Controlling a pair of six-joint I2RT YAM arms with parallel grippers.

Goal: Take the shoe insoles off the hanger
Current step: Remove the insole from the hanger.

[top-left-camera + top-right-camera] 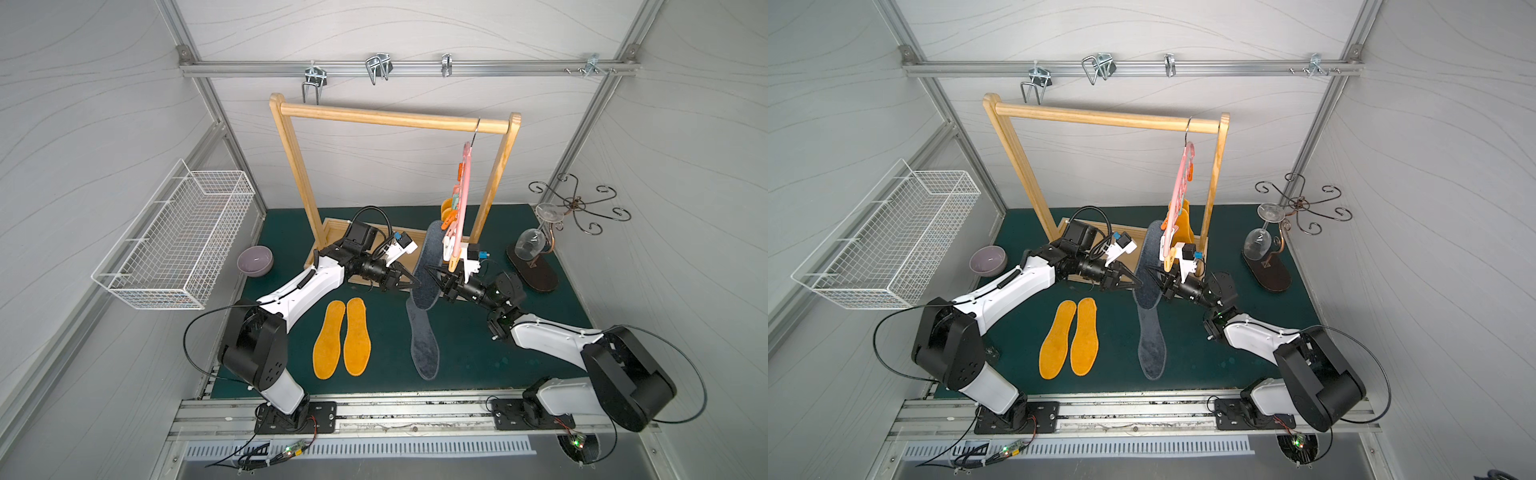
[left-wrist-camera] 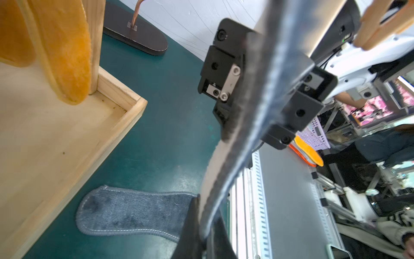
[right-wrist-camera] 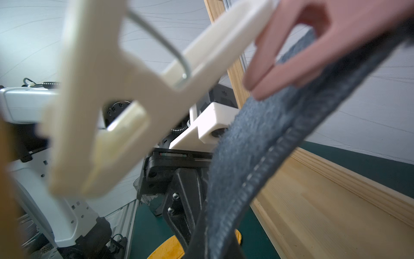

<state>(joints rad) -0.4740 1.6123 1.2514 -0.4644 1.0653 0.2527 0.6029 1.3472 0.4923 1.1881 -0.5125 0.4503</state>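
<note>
A dark grey shoe insole (image 1: 424, 266) (image 1: 1148, 266) hangs with its broad face to the top cameras below the pink hanger (image 1: 465, 183) (image 1: 1183, 174), its top up among the clips. My left gripper (image 1: 415, 284) (image 2: 201, 242) is shut on one edge of it. From the opposite side, my right gripper (image 1: 435, 277) (image 3: 214, 245) is shut on the other edge. The wrist views show that insole (image 2: 244, 139) (image 3: 257, 145) running between the jaws. Orange insoles (image 1: 446, 208) hang further back. Two orange insoles (image 1: 328, 340) (image 1: 357, 336) and a grey one (image 1: 424, 345) (image 2: 134, 213) lie on the mat.
The hanger's hook sits on the wooden rack (image 1: 395, 118), whose base tray (image 2: 56, 145) lies behind the grippers. A wire basket (image 1: 174, 237) and a purple bowl (image 1: 254, 259) are at the left. A metal stand with a wine glass (image 1: 534, 245) is at the right.
</note>
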